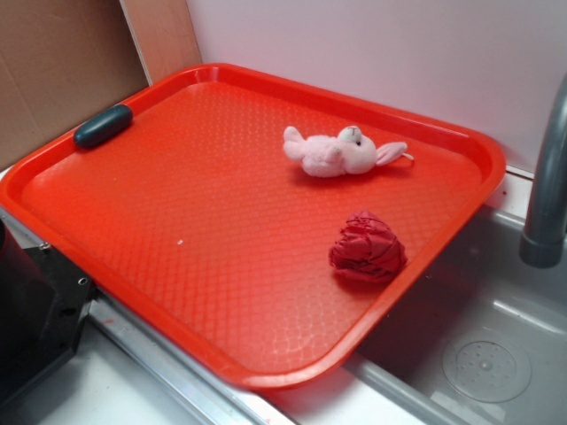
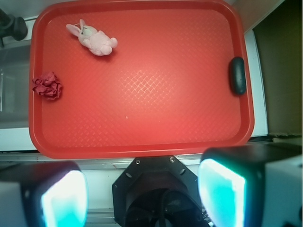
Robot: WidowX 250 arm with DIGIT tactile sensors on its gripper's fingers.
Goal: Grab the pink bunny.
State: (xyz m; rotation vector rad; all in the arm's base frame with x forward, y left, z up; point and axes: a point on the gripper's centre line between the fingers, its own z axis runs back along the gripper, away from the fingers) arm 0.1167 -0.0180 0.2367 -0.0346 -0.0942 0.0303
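The pink bunny [image 1: 341, 152] lies on its side on the red tray [image 1: 133, 257], toward the far right part; in the wrist view it lies at the tray's top left [image 2: 94, 39]. My gripper [image 2: 142, 196] is high above, over the robot base just off the tray's near edge, far from the bunny. Its two pale fingers [image 2: 64, 198] stand wide apart with nothing between them. The gripper itself does not show in the exterior view.
A wrinkly red cloth ball [image 1: 367, 249] lies near the tray's right edge, but at its left edge in the wrist view [image 2: 47, 86]. A dark oval object [image 1: 103, 125] rests on the tray's left rim. A grey sink [image 1: 487, 354] and faucet [image 1: 547, 177] stand to the right. The black robot base [image 1: 35, 310] is at left.
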